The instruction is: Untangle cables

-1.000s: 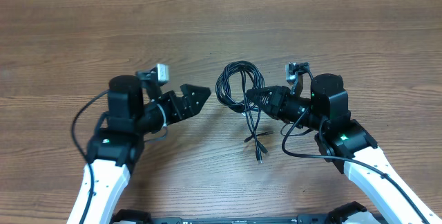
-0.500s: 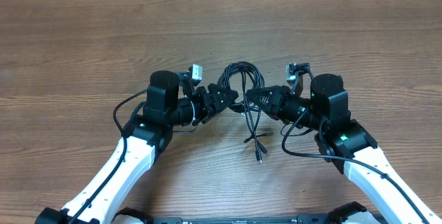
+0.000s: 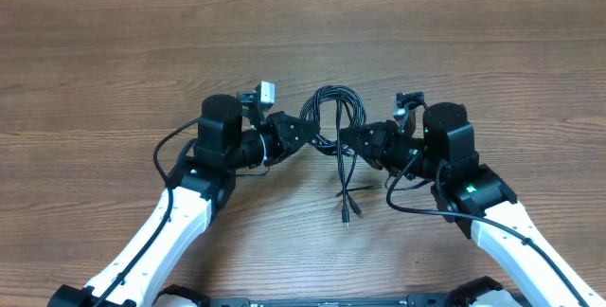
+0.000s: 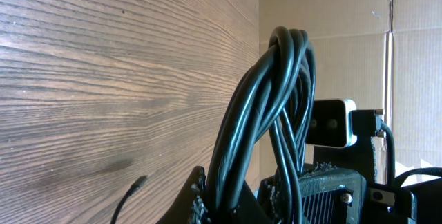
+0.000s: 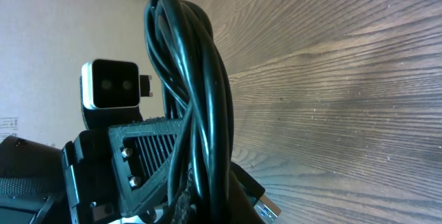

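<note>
Two grippers faced each other over one table (image 3: 114,51). The left gripper (image 3: 305,137) was clamped on the left side of the single coil of cables (image 3: 331,106), mid-table; the right gripper (image 3: 348,137) was clamped on its right side. Two loose ends (image 3: 345,214) trailed toward the robot.

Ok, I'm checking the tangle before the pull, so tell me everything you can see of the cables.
The cables are thin, glossy black cords looped into one small coil. The left tool and right tool pinch it from opposite sides. Loose strands trail from the coil toward the robot, ending in small plugs hanging above the wooden table.
</note>
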You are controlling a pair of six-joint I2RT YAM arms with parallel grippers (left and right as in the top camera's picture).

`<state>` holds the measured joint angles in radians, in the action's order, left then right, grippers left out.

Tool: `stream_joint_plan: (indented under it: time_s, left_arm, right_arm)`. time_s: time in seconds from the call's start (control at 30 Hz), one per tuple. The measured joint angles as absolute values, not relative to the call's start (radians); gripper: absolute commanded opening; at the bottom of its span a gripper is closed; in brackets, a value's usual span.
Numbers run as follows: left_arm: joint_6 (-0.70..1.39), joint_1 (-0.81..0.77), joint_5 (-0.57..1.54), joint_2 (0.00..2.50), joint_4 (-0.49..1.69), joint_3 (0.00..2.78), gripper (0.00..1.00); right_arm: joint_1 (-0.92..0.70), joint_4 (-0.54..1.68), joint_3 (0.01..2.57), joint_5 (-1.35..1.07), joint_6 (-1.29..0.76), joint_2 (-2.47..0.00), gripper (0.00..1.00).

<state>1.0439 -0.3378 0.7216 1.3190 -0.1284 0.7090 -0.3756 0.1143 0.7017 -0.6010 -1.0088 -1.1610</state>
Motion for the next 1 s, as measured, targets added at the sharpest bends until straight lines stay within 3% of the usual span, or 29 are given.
stream_joint_plan:
  time_s: [0.23, 0.4, 0.47, 0.57, 0.77, 1.0]
  left_arm:
    - [0.922, -0.331, 0.723, 1.319, -0.128, 0.708, 0.04]
    - [0.742, -0.278, 0.804, 1.319, -0.128, 0.707, 0.04]
    - [0.678, -0.242, 0.852, 1.319, -0.127, 0.707, 0.04]
    - [0.6, -0.198, 0.916, 1.319, -0.121, 0.707, 0.04]
    - [0.516, -0.161, 0.938, 1.319, -0.019, 0.706, 0.04]
    - [0.49, -0.162, 0.844, 1.319, 0.068, 0.706, 0.04]
  right_arm:
    - [-0.383, 0.162, 0.702, -0.593, -1.009, -1.161, 0.08]
    - [-0.398, 0.253, 0.703, -0.603, -0.916, -1.161, 0.36]
    - [-0.4, 0.29, 0.703, -0.598, -0.862, -1.161, 0.52]
    - [-0.398, 0.342, 0.704, -0.574, -0.764, -1.161, 0.59]
    - [-0.358, 0.374, 0.704, -0.554, -0.664, -1.145, 0.57]
    - [-0.353, 0.3, 0.704, -0.667, -0.635, -1.017, 0.43]
